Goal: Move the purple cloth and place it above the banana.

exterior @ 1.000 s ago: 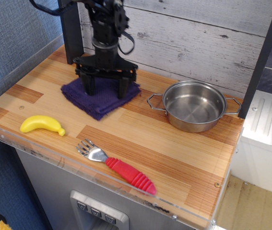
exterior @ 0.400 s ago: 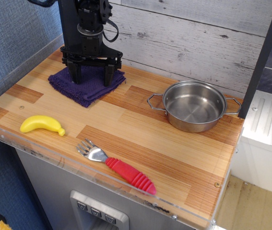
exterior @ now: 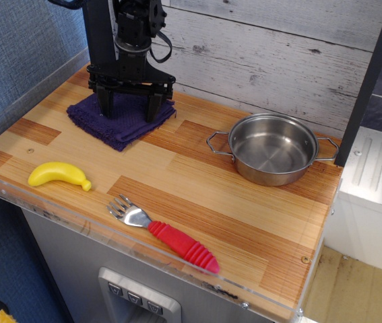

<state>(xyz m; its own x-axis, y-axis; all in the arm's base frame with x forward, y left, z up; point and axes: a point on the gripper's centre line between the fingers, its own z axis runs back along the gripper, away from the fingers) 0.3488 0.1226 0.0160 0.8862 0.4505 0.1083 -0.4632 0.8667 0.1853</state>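
Note:
The purple cloth lies folded on the wooden counter at the back left, up-right of the banana, which lies near the front left edge. My gripper stands upright over the cloth with its two black fingers spread wide apart. The tips are at or just above the cloth's top surface, and I cannot tell if they touch. Nothing is pinched between the fingers. The arm hides the cloth's far part.
A steel pan with two handles stands at the right. A fork with a red handle lies near the front edge. A grey plank wall closes the back, and a blue wall the left.
The gripper and the cloth moved left along the back of the counter, from beside the pan toward the left corner. Since then the cloth lies still and the gripper has shifted only slightly.

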